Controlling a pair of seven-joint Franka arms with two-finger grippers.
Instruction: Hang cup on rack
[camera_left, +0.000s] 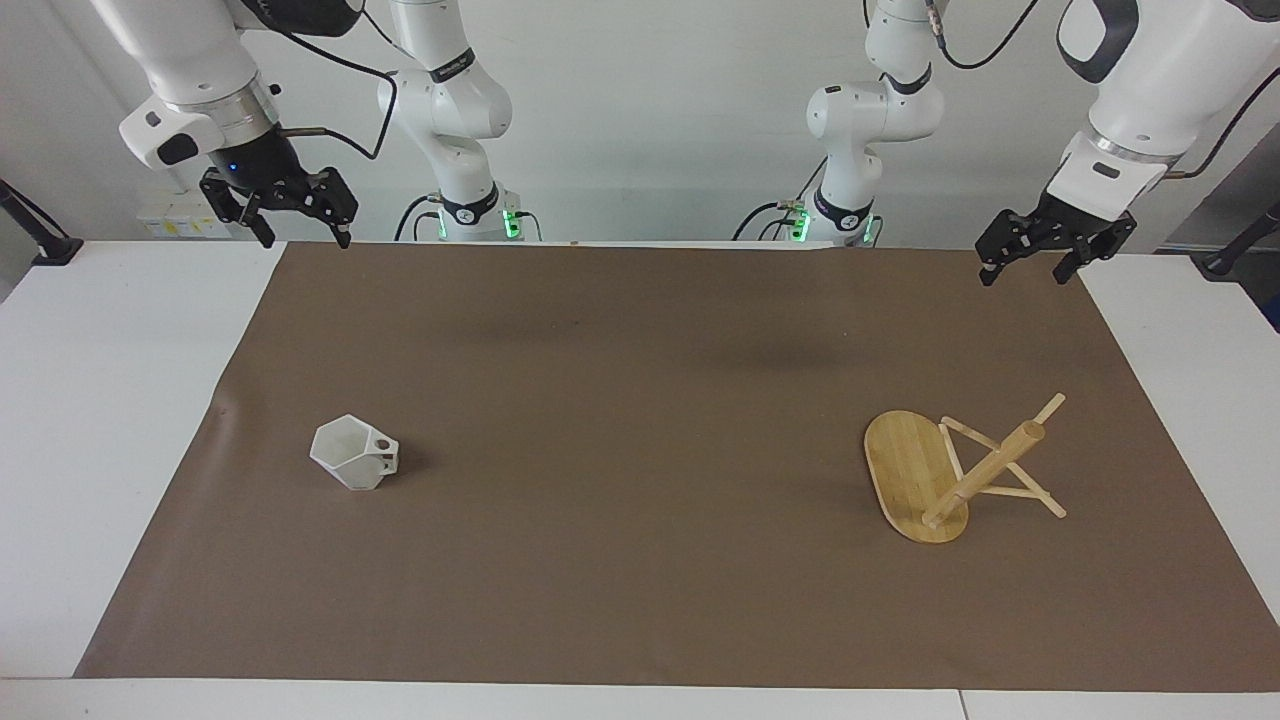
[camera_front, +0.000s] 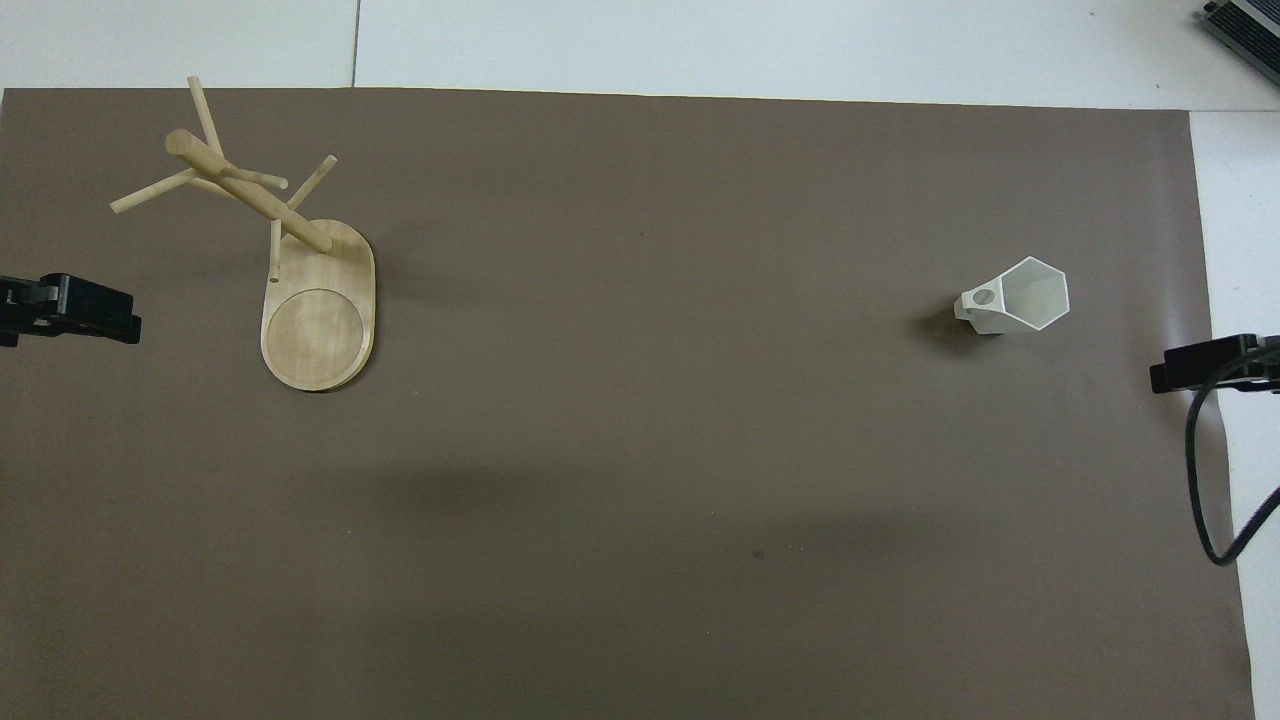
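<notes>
The cup is a small white faceted mug. It stands upright on the brown mat toward the right arm's end of the table, its handle pointing toward the left arm's end. It also shows in the overhead view. The rack is a bamboo mug tree standing on its oval base toward the left arm's end, and shows in the overhead view. My right gripper hangs open and empty by the mat's side edge at the right arm's end. My left gripper hangs open and empty by the mat's side edge near the rack.
A brown mat covers most of the white table. A black cable loops down from the right arm over the mat's edge. Both arm bases stand at the table's edge.
</notes>
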